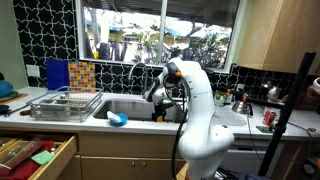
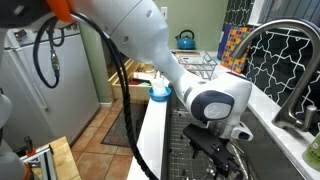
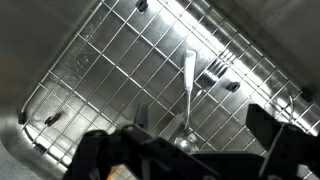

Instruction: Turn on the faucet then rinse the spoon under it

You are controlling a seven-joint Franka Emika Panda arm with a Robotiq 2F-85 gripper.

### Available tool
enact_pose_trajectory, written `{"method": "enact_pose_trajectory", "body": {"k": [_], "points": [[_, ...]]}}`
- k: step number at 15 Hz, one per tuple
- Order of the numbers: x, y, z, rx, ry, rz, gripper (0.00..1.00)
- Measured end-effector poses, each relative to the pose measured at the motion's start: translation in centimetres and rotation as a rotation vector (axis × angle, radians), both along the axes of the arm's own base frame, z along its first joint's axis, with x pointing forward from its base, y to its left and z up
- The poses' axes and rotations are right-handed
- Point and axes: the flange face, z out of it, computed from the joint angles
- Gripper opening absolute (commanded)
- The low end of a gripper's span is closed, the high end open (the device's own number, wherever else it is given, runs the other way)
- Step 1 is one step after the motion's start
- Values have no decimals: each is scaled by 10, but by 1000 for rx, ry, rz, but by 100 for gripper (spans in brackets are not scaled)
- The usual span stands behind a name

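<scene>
**A:** Where's the spoon (image 3: 188,85)?

**B:** Between the fingers (image 3: 275,135), flat on the grid (image 3: 90,80) in the sink (image 3: 25,100). In the wrist view its handle runs straight away from the gripper (image 3: 200,125). The bowl end lies closest in, about midway between the two fingers.

**A:** Gripped?

**B:** No. The fingers are spread wide, one on each side, with a clear gap to the handle. They hold nothing.

**A:** Why straddle it that way?

**B:** My reading is that the spoon is centred, with its shaft running across the line of closing. Closing would then bring both fingers onto the thin shaft at once. The grid likely helps too, since it keeps the spoon off the sink floor and leaves a little room under its edges.

**A:** And the faucet (image 2: 278,28)?

**B:** Above the fingers and toward the wall side in an exterior view, its arch curving down over the sink. The arm (image 2: 150,40) reaches low beneath it. I see no stream, so I can't tell whether it's running.

**A:** Which step, then?

**B:** It looks like the pick-up of the spoon. I'd judge the rinse not yet begun.

**A:** Risk?

**B:** It's a slim, shiny handle on wire. It may roll or slip as the fingers close, or a finger may snag a wire.
</scene>
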Motion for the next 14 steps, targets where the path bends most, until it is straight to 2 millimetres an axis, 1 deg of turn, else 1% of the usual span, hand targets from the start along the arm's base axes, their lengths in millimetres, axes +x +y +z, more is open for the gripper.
{"method": "enact_pose_trajectory", "body": {"k": [2,4,9,12,13,14], "points": [[2,1,1,-2,-2,1,100],[3,1,-6,0,5,-2,100],[3,-1,-48,8,56,-12,100],[3,-6,-69,2,62,-20,100],[4,-8,-75,-2,59,-29,99],[5,-9,-80,-7,54,-36,97]]}}
